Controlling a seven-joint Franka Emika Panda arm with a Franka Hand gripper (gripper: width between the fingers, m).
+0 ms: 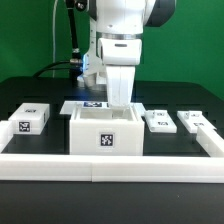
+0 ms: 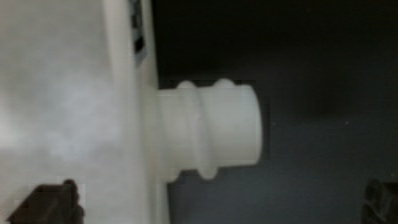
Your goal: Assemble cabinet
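So the cabinet body [image 1: 105, 131] sits pretty much dead centre on the black table [image 1: 40, 90]. It's an open-topped white box with a square black-and-white tag facing the exterior camera. The gripper [image 1: 120, 98] hangs straight down over the back edge of the cabinet body, and its lower end dips behind the rear wall, so the exterior view doesn't show the tips at all. The wrist view does: the two dark fingertips [image 2: 50, 204] are far apart from each other, so the jaws are wide and not clamped on anything. Also in the wrist view is a blurry white wall with a round stepped stub [image 2: 206, 130] sticking out sideways from it. It looks like part of the cabinet body, but I honestly can't tell which face. Off to the exterior view's left of the cabinet body, well apart from it, is a tagged white block [image 1: 30, 118]. On the exterior view's right, just beside the cabinet body, lies a small panel [image 1: 158, 121], with a second panel [image 1: 197, 122] further out the same way. The marker board [image 1: 85, 105] lies flat behind the cabinet body, partly hidden by the arm. The long low white rail [image 1: 150, 166] runs across in front of the cabinet body, right up against its front.
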